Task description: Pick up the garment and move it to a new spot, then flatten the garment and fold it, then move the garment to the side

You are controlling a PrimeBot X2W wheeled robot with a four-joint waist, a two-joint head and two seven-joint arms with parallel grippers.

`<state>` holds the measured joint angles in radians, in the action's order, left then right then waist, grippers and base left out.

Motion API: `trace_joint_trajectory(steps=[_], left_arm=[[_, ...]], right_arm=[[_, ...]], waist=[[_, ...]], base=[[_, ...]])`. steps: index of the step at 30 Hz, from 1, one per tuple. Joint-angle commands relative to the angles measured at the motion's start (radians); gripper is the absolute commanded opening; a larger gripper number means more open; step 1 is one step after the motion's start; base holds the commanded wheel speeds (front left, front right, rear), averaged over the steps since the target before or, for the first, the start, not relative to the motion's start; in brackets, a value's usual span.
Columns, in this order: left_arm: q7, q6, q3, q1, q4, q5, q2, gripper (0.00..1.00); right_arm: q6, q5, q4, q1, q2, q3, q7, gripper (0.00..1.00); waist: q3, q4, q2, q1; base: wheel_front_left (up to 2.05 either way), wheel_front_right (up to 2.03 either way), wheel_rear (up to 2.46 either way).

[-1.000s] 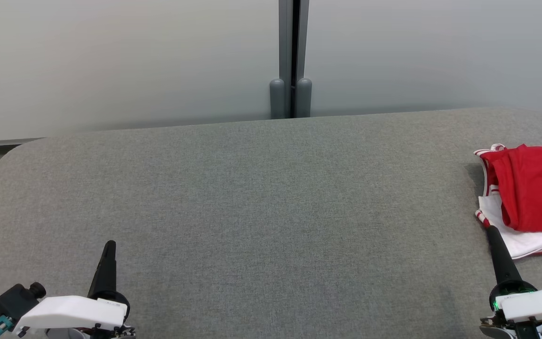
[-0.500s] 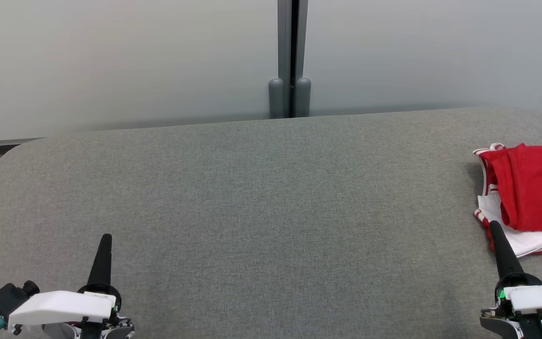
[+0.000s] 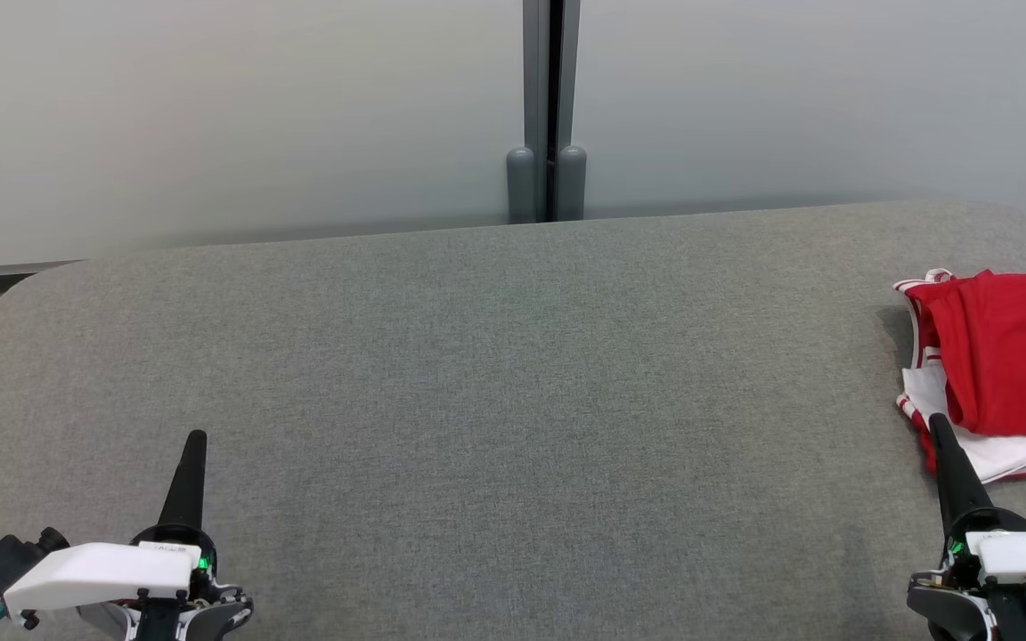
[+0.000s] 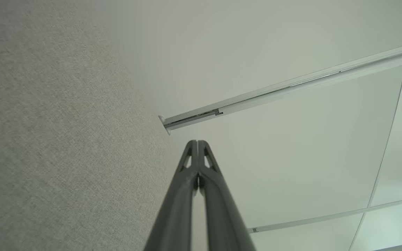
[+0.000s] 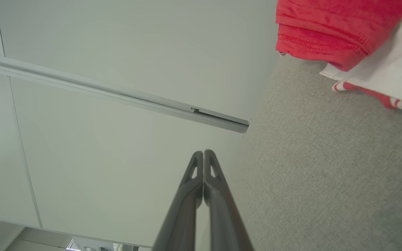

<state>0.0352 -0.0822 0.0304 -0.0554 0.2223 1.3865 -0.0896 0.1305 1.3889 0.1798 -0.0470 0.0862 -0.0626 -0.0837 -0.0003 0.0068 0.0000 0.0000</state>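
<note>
From the head camera I see my left pincer (image 3: 196,438) at the lower left. Its two dark fingers are pressed together into a single spike and grip nothing, above the grey padded surface (image 3: 513,383). My right pincer (image 3: 935,422) sits at the lower right, its fingers likewise together and empty. The garment (image 3: 1012,343) is red over a white layer with red-and-white striped trim. It lies in loose folds on the padding just ahead of the right pincer and to its right, and the fingertip lines up with its nearest corner. From the left pincer it is far off to the right. Beyond both pincers stand pale wall panels (image 3: 210,116) with a grey post (image 3: 549,107) between them.

On the left wrist camera, the left pincer (image 4: 197,143) shows both fingers meeting at the tips with nothing between them. The grey padding (image 4: 47,139) runs along their left, and a metal rail (image 4: 291,82) crosses the pale panel ahead and to the right.

On the right wrist camera, the right pincer (image 5: 203,152) is closed tip to tip and empty. The garment (image 5: 326,28) lies ahead and to the right of the tips, red fold on top and white layer beneath. Bare grey padding (image 5: 326,174) separates it from the tips, so they are not touching.
</note>
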Motion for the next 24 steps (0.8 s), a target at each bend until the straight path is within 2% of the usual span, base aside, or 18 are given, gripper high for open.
trace_joint_trajectory(steps=[1,24], left_arm=[[0.004,-0.007,0.008,-0.025,-0.004,0.019,-0.005,0.0],[0.049,-0.04,0.052,-0.049,0.015,0.176,0.018,0.0]], right_arm=[[0.0,0.016,-0.001,-0.019,0.002,-0.006,-0.004,0.0],[0.0,0.176,0.048,-0.053,-0.015,-0.025,-0.012,0.0]], waist=[[0.0,0.0,0.0,0.0],[0.002,-0.005,0.0,0.0]], base=[[0.0,0.0,0.0],[0.0,0.0,0.0]])
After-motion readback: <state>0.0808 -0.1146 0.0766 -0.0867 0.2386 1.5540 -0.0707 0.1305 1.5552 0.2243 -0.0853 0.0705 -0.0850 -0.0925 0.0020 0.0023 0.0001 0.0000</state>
